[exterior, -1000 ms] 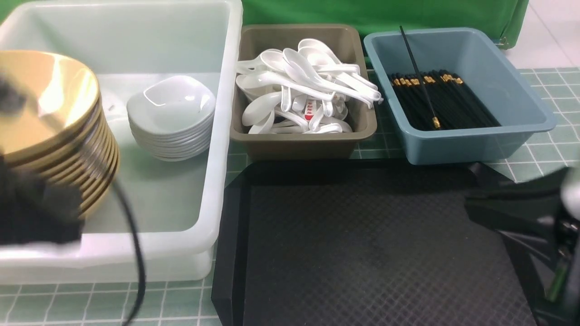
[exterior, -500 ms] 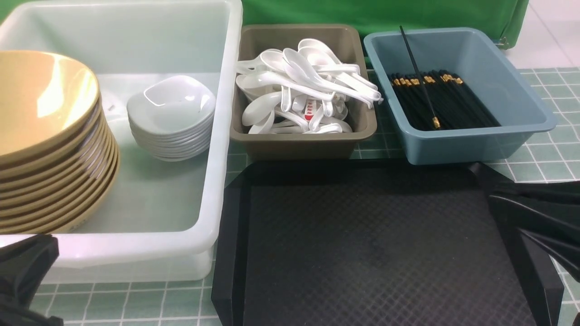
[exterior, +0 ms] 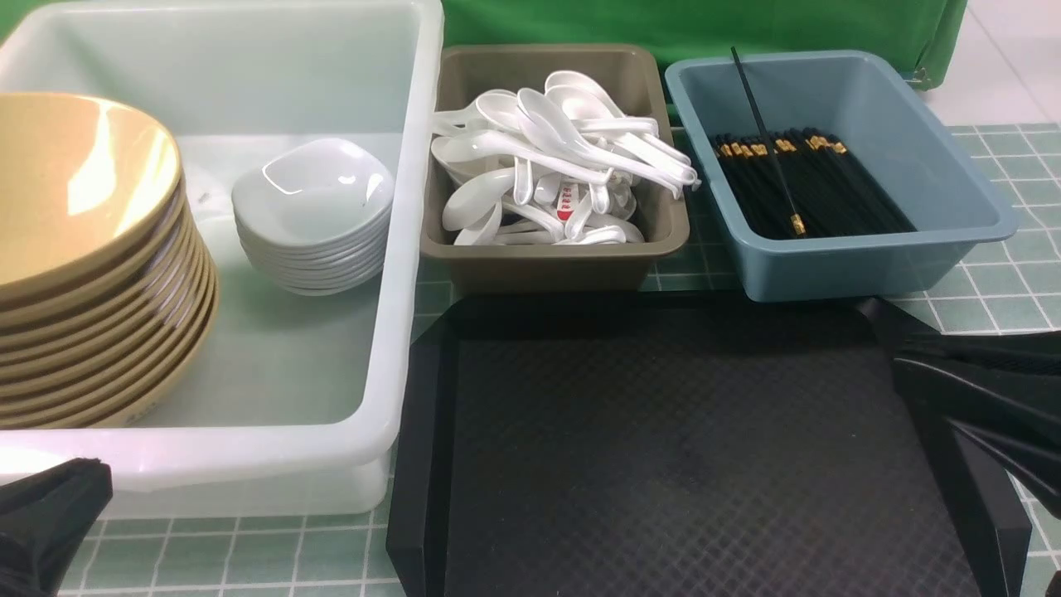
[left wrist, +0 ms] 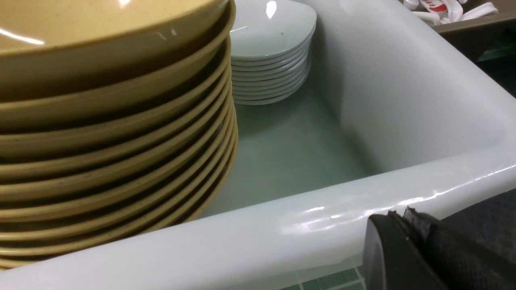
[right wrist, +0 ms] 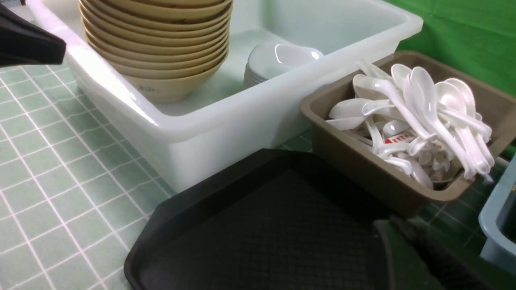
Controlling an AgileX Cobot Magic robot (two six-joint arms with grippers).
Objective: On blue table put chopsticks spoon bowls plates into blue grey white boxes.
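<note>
Bowls (exterior: 87,257) in tan colour are sitting in one tall stack at 9 o'clock in the front view, inside the white box (exterior: 390,249). White plates (exterior: 313,217) are stacked just beside them in the same box. At 12 o'clock the grey box (exterior: 554,265) is holding a heap of white spoons (exterior: 564,157). At 2 o'clock the blue box (exterior: 870,269) is holding black chopsticks (exterior: 808,186), and one chopstick is leaning up on the back wall. Below them a black tray (exterior: 680,464) is lying bare on the green checked table (exterior: 232,555). The left gripper (exterior: 46,522) is showing at 8 o'clock and the right gripper (exterior: 986,406) at 4 o'clock.

The left wrist view is looking over the white box rim, and the left gripper's fingertips (left wrist: 407,237) are pressing together, holding nothing.

The right wrist view is showing the tray, spoons and bowls; the right gripper's fingers (right wrist: 411,249) are lying close together, and nothing is between them.
</note>
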